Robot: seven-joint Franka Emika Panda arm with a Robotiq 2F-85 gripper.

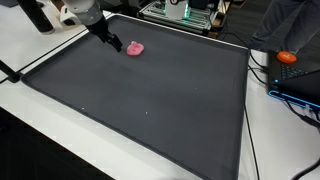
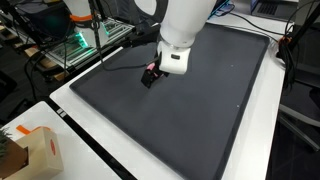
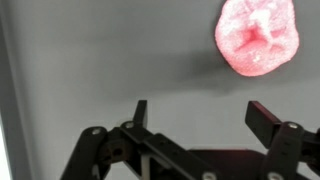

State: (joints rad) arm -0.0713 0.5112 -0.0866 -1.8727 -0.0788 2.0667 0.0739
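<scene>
A dark grey mat (image 1: 150,110) covers most of a white table (image 1: 30,45) in a lab-like room. Behind the table's far edge stands a metal rack (image 1: 180,12) with a green light inside.

The gripper (image 1: 115,44) hangs low over a far corner area of the mat, its 2 fingers (image 3: 140,112) spread wide with nothing between them. The pink object (image 1: 136,48), small and lumpy, lies on the mat just beside the fingertips, apart from them.

The wrist view shows what the others cannot: the pink object (image 3: 258,37) has a lighter, creased middle and sits ahead of the open jaws, off toward 1 finger and not in line with the gap. In an exterior view the white arm (image 2: 185,30) and the gripper (image 2: 150,76) block the object almost wholly.

An orange object (image 1: 288,57) rests on the table beyond the mat's edge, well apart from the gripper. A cardboard box (image 2: 35,150) stands at a near corner of the table.
</scene>
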